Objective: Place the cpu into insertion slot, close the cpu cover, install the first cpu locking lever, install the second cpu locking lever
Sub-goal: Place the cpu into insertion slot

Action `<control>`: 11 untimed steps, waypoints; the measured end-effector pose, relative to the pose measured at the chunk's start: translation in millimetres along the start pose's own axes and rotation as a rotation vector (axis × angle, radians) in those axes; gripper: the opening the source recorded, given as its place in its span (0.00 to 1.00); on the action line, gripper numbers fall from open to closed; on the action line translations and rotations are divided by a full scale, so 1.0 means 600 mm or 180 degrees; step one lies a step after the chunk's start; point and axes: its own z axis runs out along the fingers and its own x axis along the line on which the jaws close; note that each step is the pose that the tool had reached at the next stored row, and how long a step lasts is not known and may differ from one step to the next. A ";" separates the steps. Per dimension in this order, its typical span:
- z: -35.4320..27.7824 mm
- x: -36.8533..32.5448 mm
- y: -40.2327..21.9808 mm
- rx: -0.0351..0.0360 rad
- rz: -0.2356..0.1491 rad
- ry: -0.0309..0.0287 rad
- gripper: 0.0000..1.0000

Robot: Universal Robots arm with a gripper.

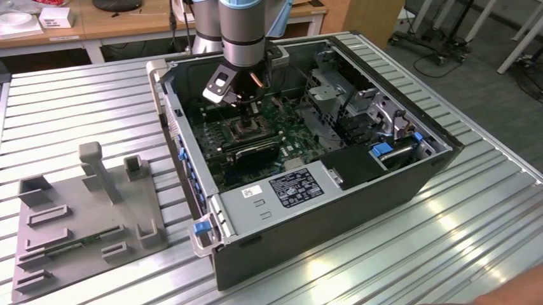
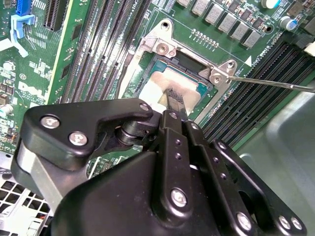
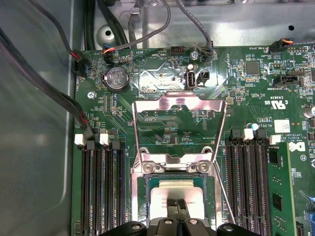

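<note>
Pincer [image 3: 177,203], tips together, presses straight down on the cpu [image 3: 160,197] seated in the insertion slot [image 3: 137,206]; the cpu cover [image 3: 178,104] lies flipped open just beside it.

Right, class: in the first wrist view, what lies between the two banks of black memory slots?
In the first wrist view, the insertion slot, with the cpu lying in it under the gripper; the cpu cover stands open.
</note>
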 end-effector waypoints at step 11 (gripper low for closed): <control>0.002 0.000 0.000 0.0000 0.0000 -0.0001 0.11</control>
